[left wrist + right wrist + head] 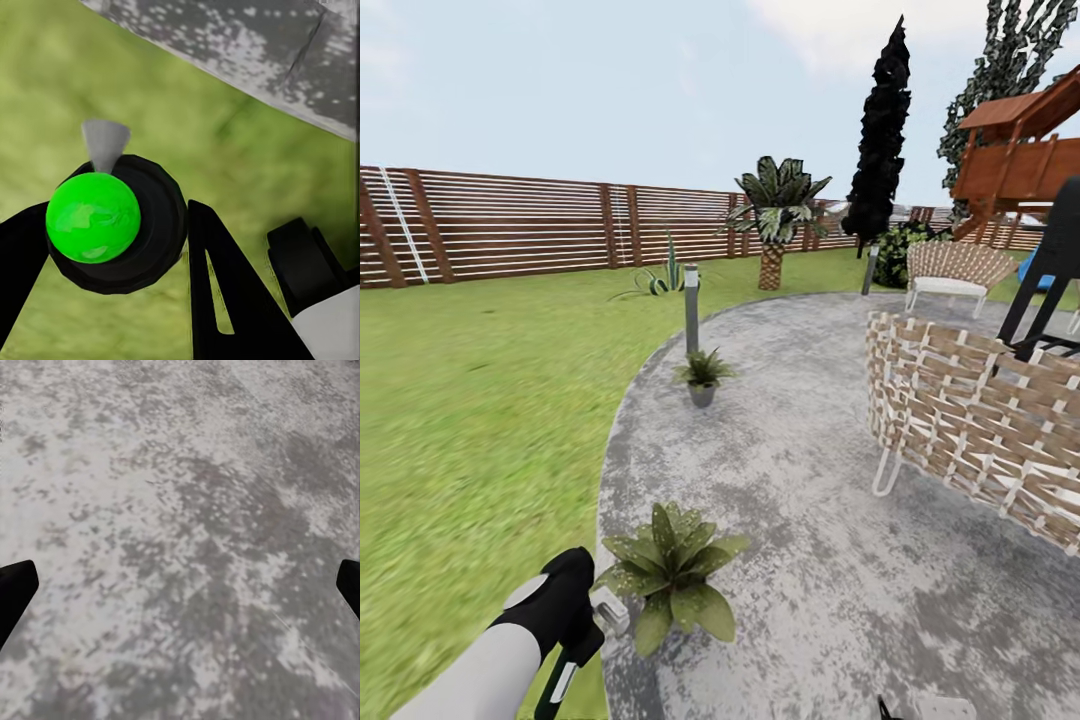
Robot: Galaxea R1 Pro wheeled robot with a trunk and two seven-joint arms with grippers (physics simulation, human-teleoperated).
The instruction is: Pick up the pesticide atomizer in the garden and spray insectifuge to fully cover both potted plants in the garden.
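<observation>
Beside near potted plant (672, 578), left tool (112, 232) gripping pesticide atomizer (112, 229), label unreadable

The left gripper (565, 640) is seen low over the lawn edge, closed around the pesticide atomizer (595, 625), whose whitish head is pointed at the nearer potted plant (672, 577) just beside it on the grey patio (810, 560). A second potted plant (702, 376) is found well beyond the hand, by a grey bollard lamp (691, 308). Wicker chairs (970, 420) are parked farther across.
</observation>
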